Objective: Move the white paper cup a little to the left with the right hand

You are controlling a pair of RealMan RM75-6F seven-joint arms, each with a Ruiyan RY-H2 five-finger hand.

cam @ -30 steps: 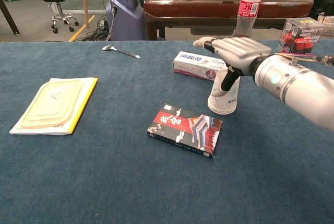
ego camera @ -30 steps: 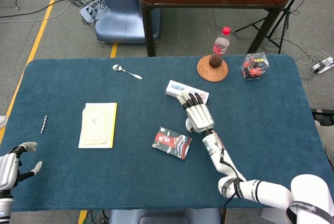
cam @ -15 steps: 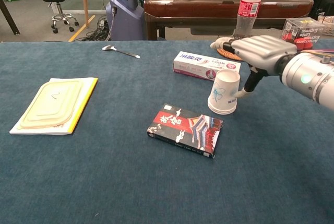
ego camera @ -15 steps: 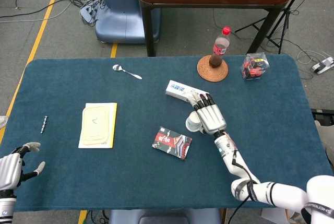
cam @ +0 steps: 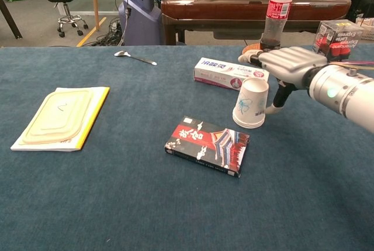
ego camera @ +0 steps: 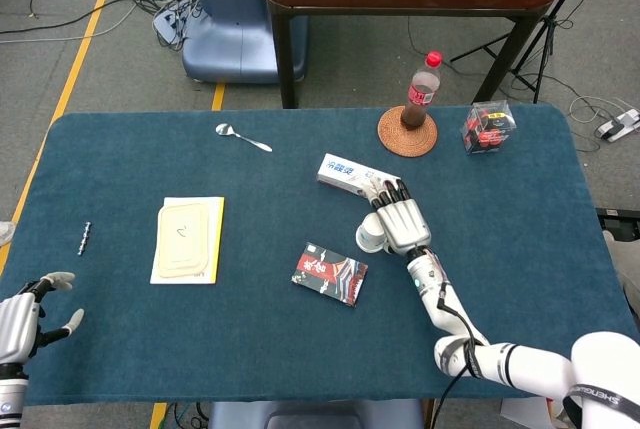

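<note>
The white paper cup (cam: 251, 103) stands wide end down on the blue tablecloth, just right of a patterned card box (cam: 207, 145); in the head view the cup (ego camera: 370, 238) peeks out at the left edge of my right hand (ego camera: 402, 224). My right hand (cam: 289, 64) hovers at the cup's right side with its fingers stretched out flat above and behind the cup. Its thumb (cam: 277, 100) hangs down close beside the cup wall; I cannot tell if it touches. It holds nothing. My left hand (ego camera: 22, 319) hovers at the near left table corner, fingers apart and empty.
A white and pink carton (cam: 231, 73) lies just behind the cup. A cola bottle (ego camera: 423, 89) stands on a woven coaster (ego camera: 407, 132), with a clear box (ego camera: 488, 127) to its right. A yellow pad (ego camera: 187, 239), a spoon (ego camera: 242, 136) and a small bolt (ego camera: 84, 238) lie to the left.
One second ago my right hand hovered over the cup with fingers stretched out. It has since drawn off to the right, uncovering the cup, which stays in place.
</note>
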